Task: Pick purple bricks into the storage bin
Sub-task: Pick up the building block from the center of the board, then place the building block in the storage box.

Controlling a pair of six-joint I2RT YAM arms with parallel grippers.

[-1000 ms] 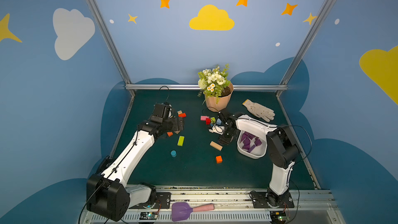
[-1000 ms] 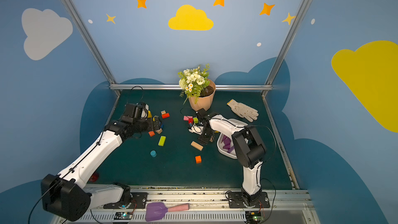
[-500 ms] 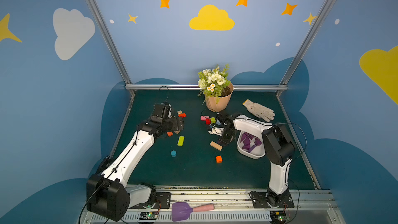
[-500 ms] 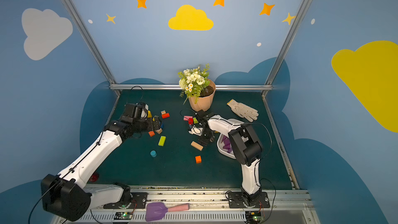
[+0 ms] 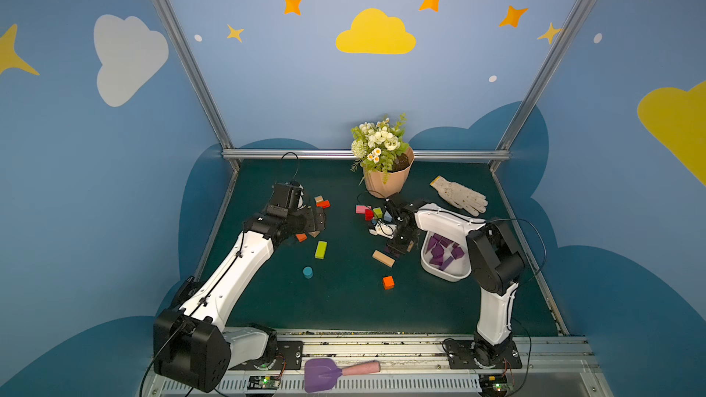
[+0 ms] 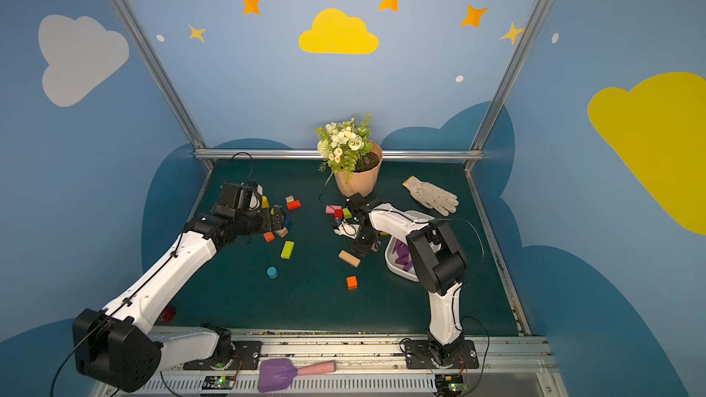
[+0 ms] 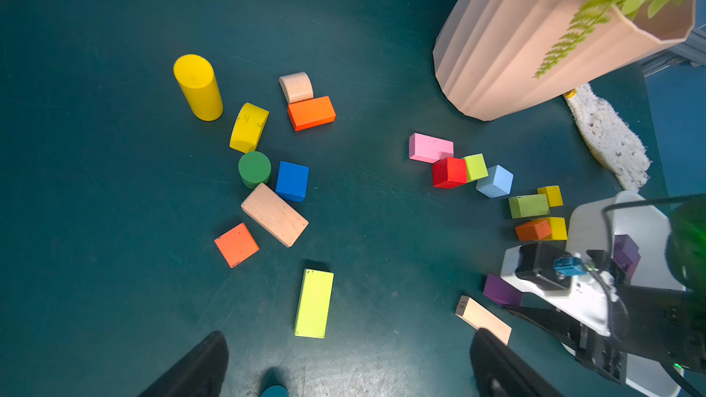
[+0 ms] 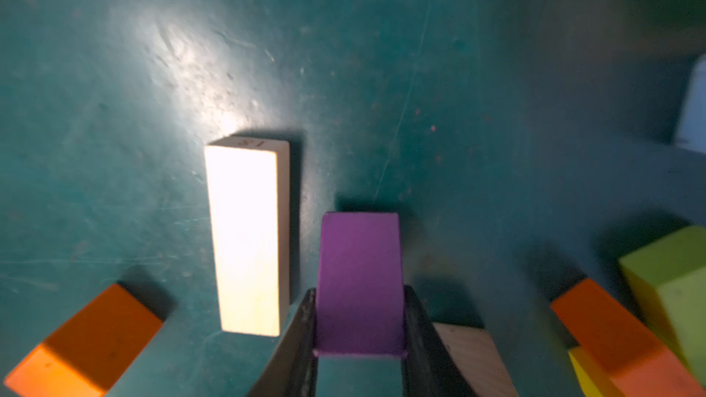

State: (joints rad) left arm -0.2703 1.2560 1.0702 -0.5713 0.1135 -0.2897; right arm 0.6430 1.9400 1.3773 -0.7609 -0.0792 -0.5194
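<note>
your right gripper (image 8: pixel 359 294) is clamped on a purple brick (image 8: pixel 359 257) on the mat (image 8: pixel 496 108), just beside the bin (image 5: pixel 445 276) where other bricks (image 5: pixel 443 253) lie. the pads hold only its near end, so it may pivot or slip as you lift. the wood block (image 8: pixel 248 234) sits against one finger and could get dragged. lift too low and the brick clips the bin wall. your left gripper (image 7: pixel 349 334) hangs wide open, empty.

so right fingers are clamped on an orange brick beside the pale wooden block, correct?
No: the right gripper has its fingers on a purple brick, not an orange one. The right wrist view shows it, beside the pale wooden block.
</note>
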